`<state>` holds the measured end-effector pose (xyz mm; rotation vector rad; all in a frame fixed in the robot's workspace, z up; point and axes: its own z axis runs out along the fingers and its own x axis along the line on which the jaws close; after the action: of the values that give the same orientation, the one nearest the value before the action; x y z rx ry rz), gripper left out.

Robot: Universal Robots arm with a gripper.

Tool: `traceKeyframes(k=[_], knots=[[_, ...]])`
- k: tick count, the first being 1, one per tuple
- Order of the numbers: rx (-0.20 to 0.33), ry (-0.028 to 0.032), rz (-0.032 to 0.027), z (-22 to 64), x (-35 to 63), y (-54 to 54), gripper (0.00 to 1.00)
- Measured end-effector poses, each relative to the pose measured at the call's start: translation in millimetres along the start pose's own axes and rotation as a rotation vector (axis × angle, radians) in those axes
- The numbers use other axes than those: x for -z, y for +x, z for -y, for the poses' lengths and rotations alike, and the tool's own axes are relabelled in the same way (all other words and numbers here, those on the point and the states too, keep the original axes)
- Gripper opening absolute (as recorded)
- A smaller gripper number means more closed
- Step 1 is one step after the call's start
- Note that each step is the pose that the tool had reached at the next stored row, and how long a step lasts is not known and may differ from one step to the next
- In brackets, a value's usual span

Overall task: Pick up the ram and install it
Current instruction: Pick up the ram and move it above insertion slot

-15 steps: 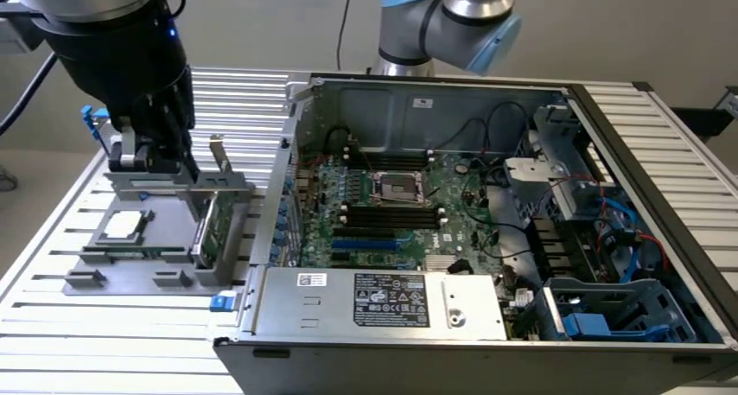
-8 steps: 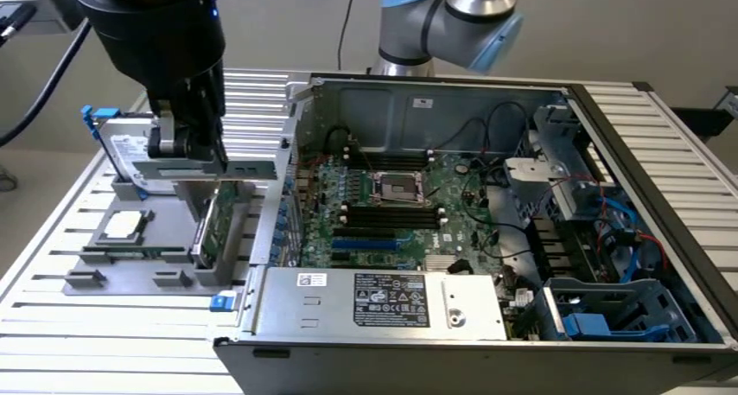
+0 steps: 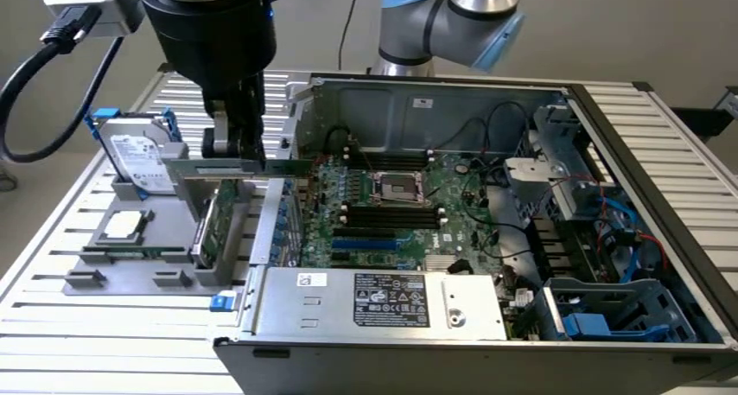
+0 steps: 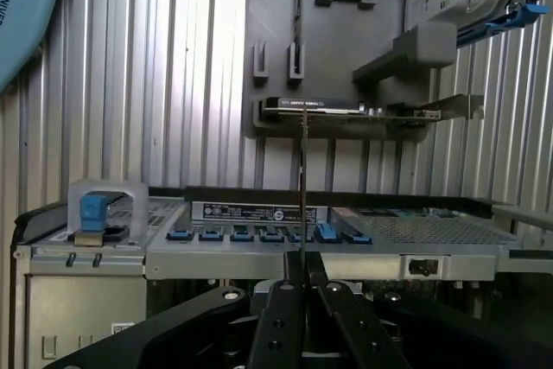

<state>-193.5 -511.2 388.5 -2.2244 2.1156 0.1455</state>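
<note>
While the gripper point(image 3: 234, 149) hangs over the grey holder point(image 3: 98, 278), its two black fingers point(image 4: 278, 317) are pressed close together on a very thin stick. That stick is the ram point(image 4: 304, 181). The wrist view sees it from its edge, so it looks like one dark line sticking out past the fingertips. This puts the ram up in the air in the gripper's pinch, not in the holder and not in the computer. In the exterior view the gripper is just beside the wall of the open computer case point(image 3: 645, 153) on the exterior view's left. It is near the green expansion card point(image 3: 219, 222), which stands on its edge in the holder with its metal bracket point(image 3: 231, 164) at the far end. I cannot tell if the gripper touches that bracket. A silver hard drive point(image 3: 133, 157) stands at the back of the holder, and a square processor chip point(image 3: 124, 226) lies flat near it. Inside the case the green motherboard point(image 3: 461, 231) lies flat, with long black memory slots point(image 3: 392, 213) beside the processor socket point(image 3: 398, 186). A grey power supply box point(image 3: 381, 300) with a label sits at the front of the case. All of it rests on a table of metal slats point(image 3: 116, 326).
</note>
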Motion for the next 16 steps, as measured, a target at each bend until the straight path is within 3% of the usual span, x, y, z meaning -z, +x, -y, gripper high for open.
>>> traceKeyframes(k=[8,16], knots=[[0.000,0.0001,-0.0011,36.5,0.6,1.5,0.13],[0.000,-0.0006,-0.0130,73.1,-0.4,-1.6,0.13]])
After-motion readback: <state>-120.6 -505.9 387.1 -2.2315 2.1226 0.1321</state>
